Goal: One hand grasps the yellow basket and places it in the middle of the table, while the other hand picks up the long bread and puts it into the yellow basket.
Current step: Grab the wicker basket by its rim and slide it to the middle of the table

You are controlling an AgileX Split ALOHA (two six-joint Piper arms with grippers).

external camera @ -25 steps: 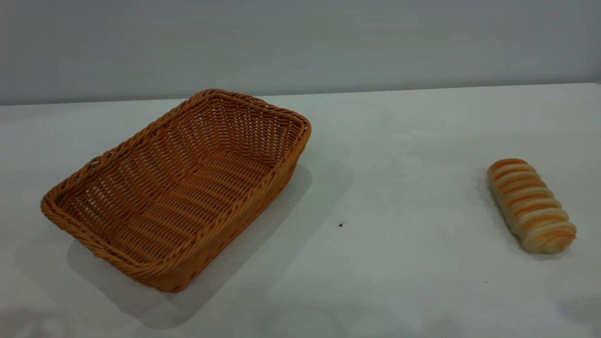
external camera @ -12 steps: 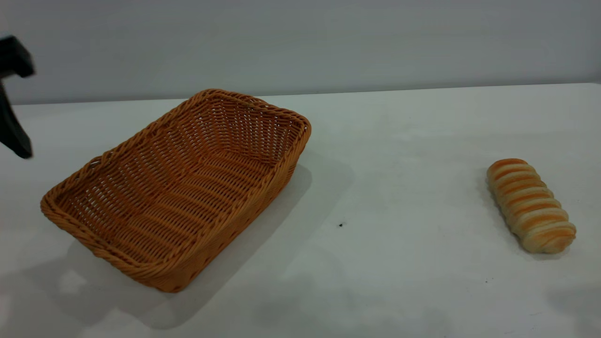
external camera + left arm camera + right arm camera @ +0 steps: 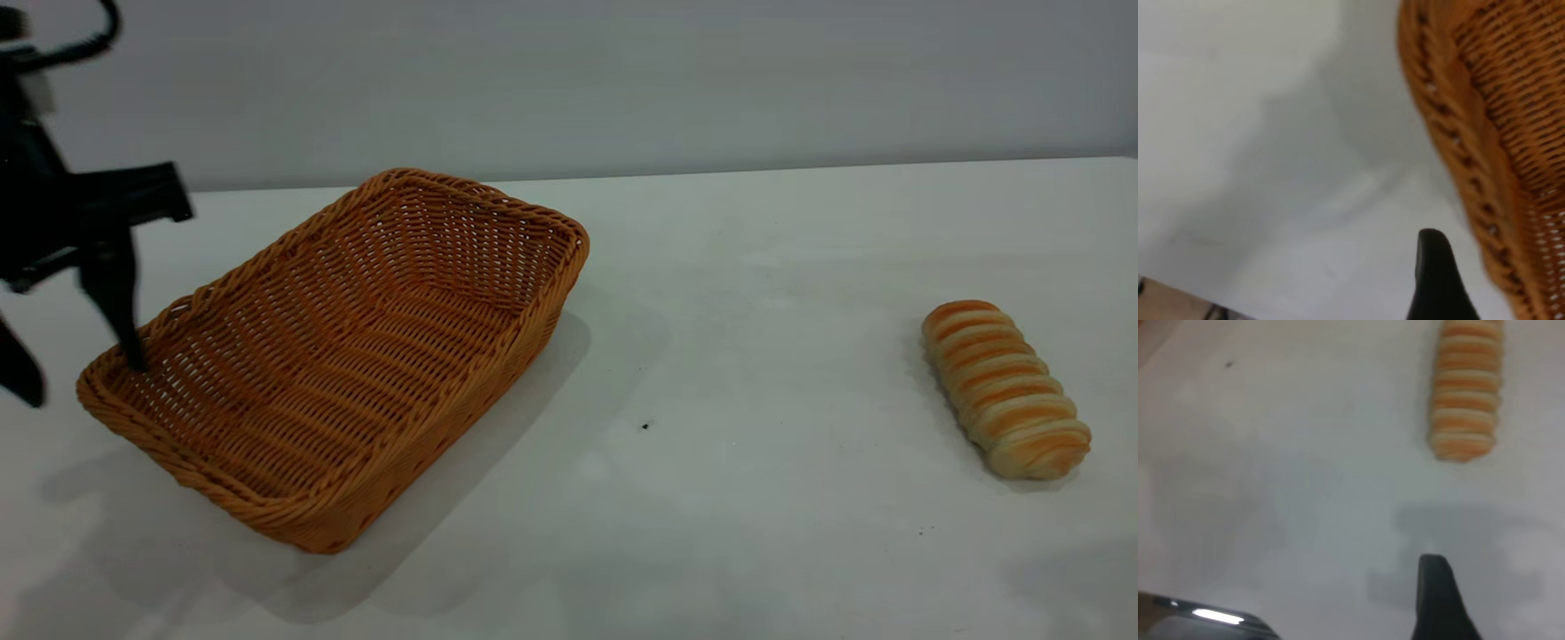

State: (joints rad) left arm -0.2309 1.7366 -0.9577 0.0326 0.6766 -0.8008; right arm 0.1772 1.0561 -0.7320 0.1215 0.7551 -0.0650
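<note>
**Basket not yet gripped, bread untouched**

Yellow basket sits on the left half of the table, lying at an angle, with its near-left corner low and its far-right corner toward the back. It holds nothing. The long bread lies well apart from it on the right side of the table, flat on the surface, untouched.

Neither half of the task appears done: the basket has not been brought to the middle, and the bread is not yet in it. Both the basket move and the whole pick-and-place of the bread remain.

The left gripper is at the basket's left end with its fingers spread apart: one fingertip reaches just inside the braided rim at the near-left corner, the other hangs outside it, so the rim lies between them. They have not closed on it. The left wrist view shows one dark finger just beside the outer wall of the basket.

The right gripper shows only as one dark finger in its own wrist view, over bare table short of the bread; it is open.

A second ago no arm was in the exterior view; half a second ago the left gripper was only entering at the far left edge. Now it straddles the rim. Basket and bread have not shifted.
</note>
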